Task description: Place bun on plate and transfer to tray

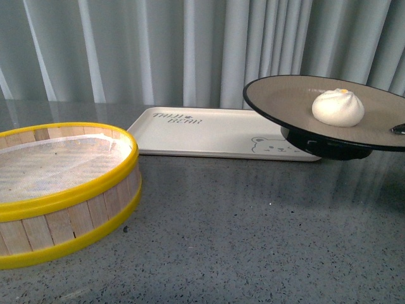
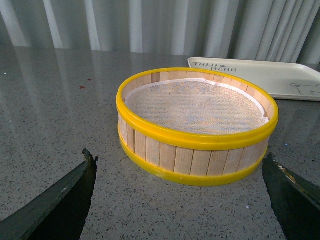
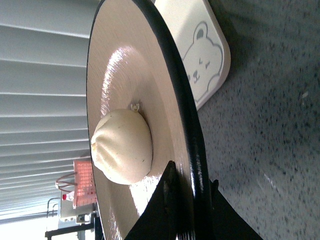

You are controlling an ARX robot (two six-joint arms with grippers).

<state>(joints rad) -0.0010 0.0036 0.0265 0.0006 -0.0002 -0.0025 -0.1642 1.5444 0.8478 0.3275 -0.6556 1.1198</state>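
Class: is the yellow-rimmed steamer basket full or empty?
Empty: only a white liner shows inside the steamer basket; the bun sits on the plate.

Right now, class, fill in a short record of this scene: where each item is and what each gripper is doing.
Bun: resting on the plate
Plate: gripped at its rim, looks lifted near the tray's bear end
Tray: flat on the table, plate not yet set on it
Steamer basket: on the table, white liner, no bun inside
Right gripper: shut on the plate's rim
Left gripper: open, facing the steamer basket
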